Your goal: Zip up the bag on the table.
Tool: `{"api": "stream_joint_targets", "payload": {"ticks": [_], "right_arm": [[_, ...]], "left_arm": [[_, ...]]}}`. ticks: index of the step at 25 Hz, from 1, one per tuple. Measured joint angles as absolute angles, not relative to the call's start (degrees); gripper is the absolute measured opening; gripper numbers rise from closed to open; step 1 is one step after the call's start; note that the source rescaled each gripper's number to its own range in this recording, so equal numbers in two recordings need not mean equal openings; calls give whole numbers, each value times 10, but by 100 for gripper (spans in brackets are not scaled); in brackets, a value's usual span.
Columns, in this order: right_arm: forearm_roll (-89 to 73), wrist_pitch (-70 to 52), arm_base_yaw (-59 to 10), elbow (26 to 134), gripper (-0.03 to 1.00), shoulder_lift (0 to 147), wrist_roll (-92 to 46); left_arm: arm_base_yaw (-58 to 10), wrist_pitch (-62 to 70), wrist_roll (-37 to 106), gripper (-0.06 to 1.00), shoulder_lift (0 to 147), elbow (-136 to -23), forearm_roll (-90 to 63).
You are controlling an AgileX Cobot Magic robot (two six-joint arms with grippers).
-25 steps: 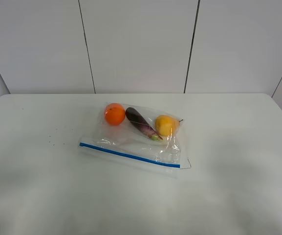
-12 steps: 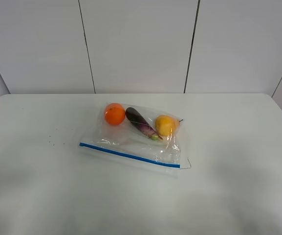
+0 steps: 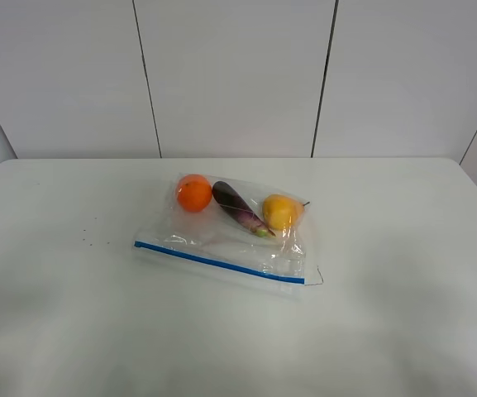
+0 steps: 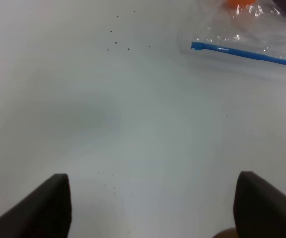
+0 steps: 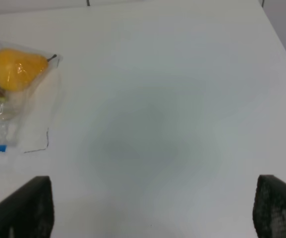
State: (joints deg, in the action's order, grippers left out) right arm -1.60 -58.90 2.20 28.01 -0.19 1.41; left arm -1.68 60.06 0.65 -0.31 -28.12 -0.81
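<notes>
The clear plastic bag point(image 3: 230, 231) lies flat in the middle of the white table point(image 3: 403, 273), with its blue zipper strip point(image 3: 219, 262) along the near edge. Through it I see an orange point(image 3: 193, 193), a purple eggplant point(image 3: 240, 208) and a yellow fruit point(image 3: 281, 212). Neither arm shows in the exterior high view. In the left wrist view my left gripper point(image 4: 152, 206) stands open over bare table, well short of the strip's left end point(image 4: 197, 45). My right gripper point(image 5: 152, 208) is open too, off to the bag's right side, where the yellow fruit point(image 5: 16, 68) shows.
Several tiny dark specks point(image 3: 89, 236) dot the table left of the bag. A panelled white wall point(image 3: 238, 74) rises behind the table's far edge. The table's right edge point(image 5: 281, 34) shows in the right wrist view.
</notes>
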Motion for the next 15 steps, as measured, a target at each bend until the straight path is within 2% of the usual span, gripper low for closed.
{"api": "stream_joint_targets", "payload": {"ticks": [15], "right_arm": [[-16, -589, 22, 280, 91, -2, 14]], "left_arm": [[-17, 601, 6, 87, -3, -281, -8]]}}
